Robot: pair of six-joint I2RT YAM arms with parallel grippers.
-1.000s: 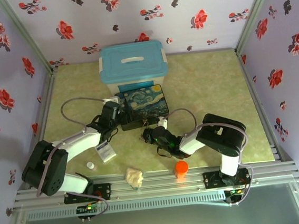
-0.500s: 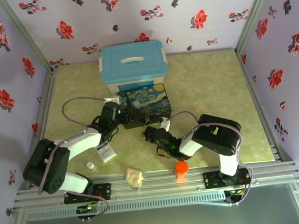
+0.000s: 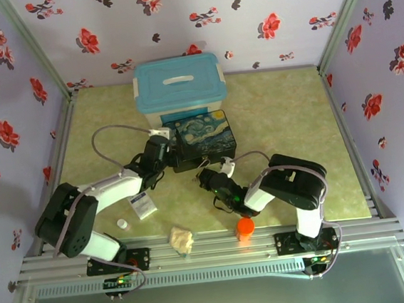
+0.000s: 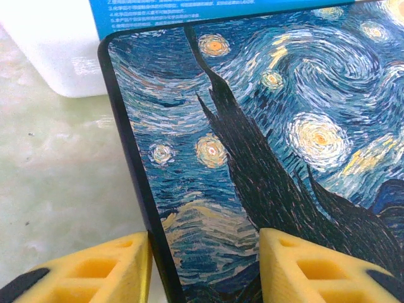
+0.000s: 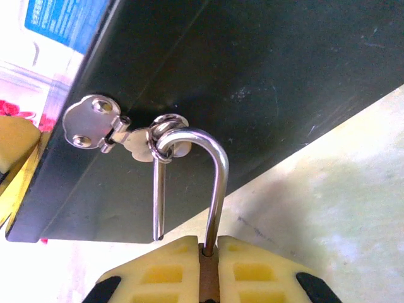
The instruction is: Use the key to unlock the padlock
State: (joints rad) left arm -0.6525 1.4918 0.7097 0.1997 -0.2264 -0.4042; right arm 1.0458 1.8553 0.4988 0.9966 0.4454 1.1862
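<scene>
**Padlock clamped at the clasp, its lower end buried between the pads**

Top external: The painted box is sitting at mid-frame on the table, just below the blue-lidded bin. The left gripper is reaching the box's left end. The right gripper is meeting the box's lower edge from the lower right. The padlock is too small to make out here.

Left wrist: Two yellow fingers are showing at the bottom of the frame, standing apart and straddling the box's left edge. One is lying over the table, the other over the painted lid. The jaws are released and gripping nothing. Whether they are pressing down on the lid cannot be told.

Right wrist: The padlock is sitting at centre frame, its shackle threading the ring of the clasp on the box's dark front wall. The right gripper's fingers are clenching the brass body at the bottom edge, with a sliver of brass showing between them. The shackle's shorter leg is ending at the top of the left-hand finger, and it is free.

Risks, as judged:
- The key no longer needs the keyhole: the shackle is already open. The pads appear to be covering that end of the body.
- Any pull by the right arm would be loading the thin clasp. It could drag or tip the box if the left gripper is not truly bracing it.
- A regrasp risks letting the padlock swing on the ring.
</scene>
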